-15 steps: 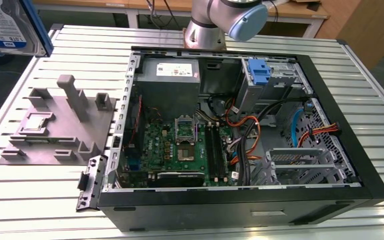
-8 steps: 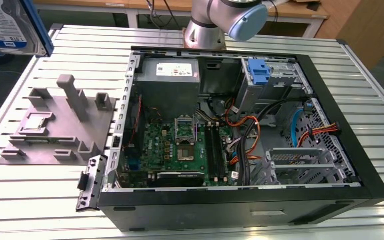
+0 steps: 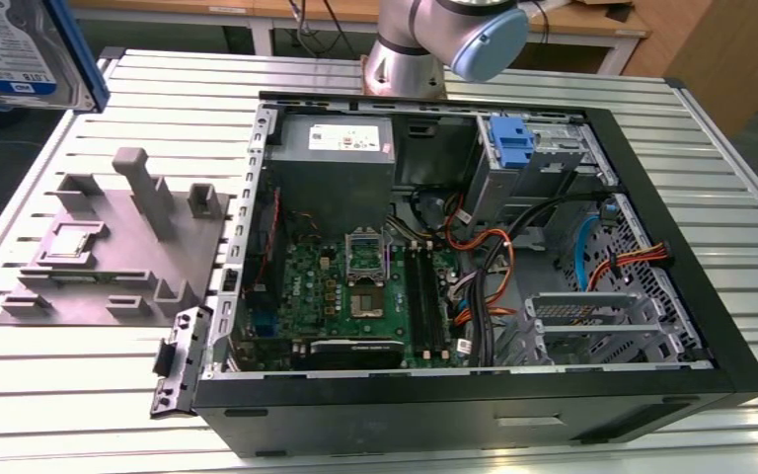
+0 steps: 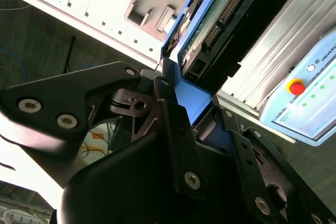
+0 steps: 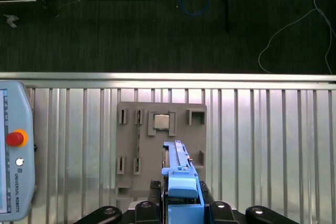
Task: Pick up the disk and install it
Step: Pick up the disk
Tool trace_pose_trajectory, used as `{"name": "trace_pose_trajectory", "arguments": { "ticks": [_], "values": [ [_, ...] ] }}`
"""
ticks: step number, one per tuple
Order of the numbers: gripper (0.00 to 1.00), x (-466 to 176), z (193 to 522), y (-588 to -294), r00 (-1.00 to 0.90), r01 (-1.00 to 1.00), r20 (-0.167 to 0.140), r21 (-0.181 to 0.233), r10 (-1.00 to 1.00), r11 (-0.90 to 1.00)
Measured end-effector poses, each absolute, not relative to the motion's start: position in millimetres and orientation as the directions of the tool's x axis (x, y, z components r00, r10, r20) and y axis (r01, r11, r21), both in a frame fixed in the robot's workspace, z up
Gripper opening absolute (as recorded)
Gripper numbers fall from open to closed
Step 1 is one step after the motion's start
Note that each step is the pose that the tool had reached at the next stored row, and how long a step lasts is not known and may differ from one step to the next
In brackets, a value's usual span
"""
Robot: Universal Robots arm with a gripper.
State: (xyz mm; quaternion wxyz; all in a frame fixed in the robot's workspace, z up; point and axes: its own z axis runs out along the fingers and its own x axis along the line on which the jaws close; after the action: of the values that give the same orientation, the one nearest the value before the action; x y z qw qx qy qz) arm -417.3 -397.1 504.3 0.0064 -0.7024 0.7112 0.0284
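Observation:
The disk [image 3: 13, 47], a silver hard drive with a white and blue label in a blue carrier frame, hangs in the air at the exterior view's far upper left, well above the table. In both wrist views my gripper [image 4: 194, 114] [image 5: 182, 209] is shut on the blue frame of the disk [image 4: 218, 17] [image 5: 181, 182], a black finger pressing on each side. The drive is held edge-on, its green circuit board and connector showing in the second wrist view. Below it in the first wrist view lies the grey stand [image 5: 157, 129].
The open computer case [image 3: 695, 326] takes up the middle and the exterior view's right of the slatted table [image 3: 90, 395], with a blue bracket [image 3: 513, 143] in its drive bay. The grey stand [image 3: 115, 247] sits beside the case. A pendant [image 5: 16, 150] lies on the table.

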Motion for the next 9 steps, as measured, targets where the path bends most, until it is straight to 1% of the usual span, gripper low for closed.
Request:
{"name": "trace_pose_trajectory", "arguments": {
  "ticks": [9],
  "values": [
    [0.37, -415.9, 504.3, -397.1, -0.013, -0.999, -0.049, 0.031, -0.999, 0.012]
  ]
}}
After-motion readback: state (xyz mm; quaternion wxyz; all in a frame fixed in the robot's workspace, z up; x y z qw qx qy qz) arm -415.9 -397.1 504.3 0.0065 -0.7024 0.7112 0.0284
